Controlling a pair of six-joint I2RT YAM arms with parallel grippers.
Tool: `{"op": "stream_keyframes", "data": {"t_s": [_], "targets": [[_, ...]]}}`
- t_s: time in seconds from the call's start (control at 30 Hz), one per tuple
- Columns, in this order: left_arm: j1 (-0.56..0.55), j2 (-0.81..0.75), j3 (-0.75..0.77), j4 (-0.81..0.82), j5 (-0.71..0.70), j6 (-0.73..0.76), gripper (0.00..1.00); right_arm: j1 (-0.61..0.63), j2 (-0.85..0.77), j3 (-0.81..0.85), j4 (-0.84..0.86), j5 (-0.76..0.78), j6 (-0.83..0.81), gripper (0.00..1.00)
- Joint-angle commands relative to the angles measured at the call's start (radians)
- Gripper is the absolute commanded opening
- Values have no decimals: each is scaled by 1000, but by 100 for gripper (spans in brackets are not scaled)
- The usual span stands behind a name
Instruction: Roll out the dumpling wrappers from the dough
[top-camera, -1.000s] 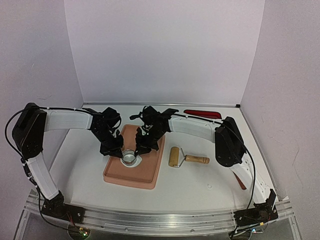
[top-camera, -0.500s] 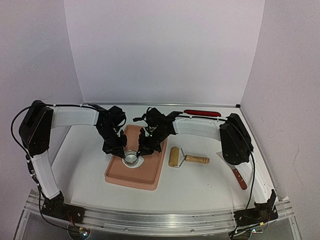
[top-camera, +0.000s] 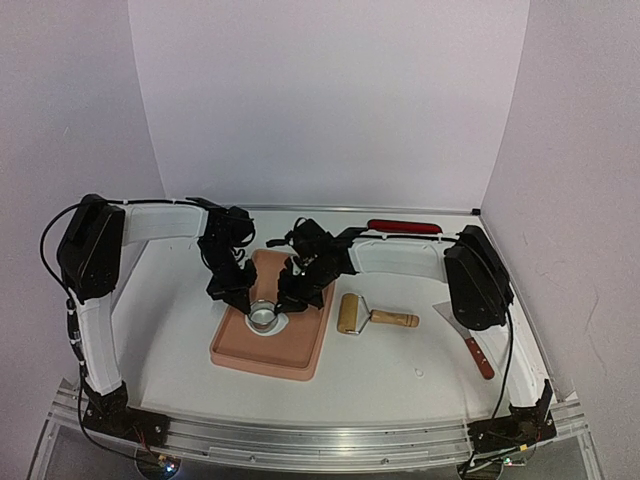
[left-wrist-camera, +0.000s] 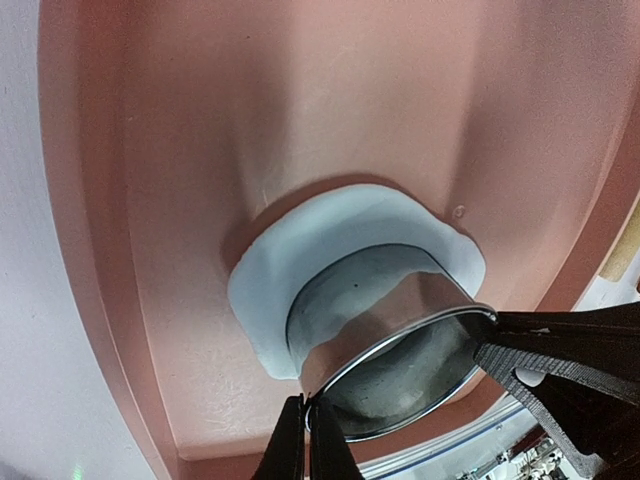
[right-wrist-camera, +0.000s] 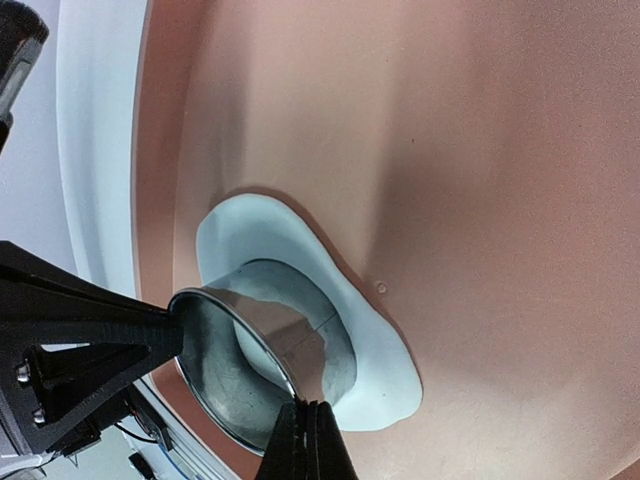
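A thin irregular sheet of white dough (top-camera: 272, 325) lies on the pink tray (top-camera: 300, 350). A small metal ring (top-camera: 261, 317) stands on the dough. My left gripper (top-camera: 240, 298) is shut on the ring's left rim; the left wrist view shows its fingers (left-wrist-camera: 306, 405) pinching the ring (left-wrist-camera: 400, 330) over the dough (left-wrist-camera: 265, 290). My right gripper (top-camera: 290, 298) is shut on the opposite rim; the right wrist view shows it (right-wrist-camera: 307, 408) on the ring (right-wrist-camera: 300, 350) with dough (right-wrist-camera: 375, 350) around it. No separate round wrapper shows; dough inside the ring is partly hidden.
A wooden rolling pin (top-camera: 353, 313) lies right of the tray. A scraper with a red handle (top-camera: 472, 348) lies at the right, under the right arm. A long red object (top-camera: 404, 227) lies by the back wall.
Both arms' elbows have swung back and up, uncovering the scraper. Both grippers stay pinched on the ring over the dough; the tray has shifted slightly right.
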Motion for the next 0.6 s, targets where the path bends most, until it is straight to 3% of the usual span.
{"op": "stream_keyframes", "data": {"t_s": [0.0,0.57], "targets": [[11,83,63,84,-52,34,0,52,-15,-72,-133,14,31,0],[37,147,174,43,-69,95,0,108,-29,-91,-135,16,100,0]]}}
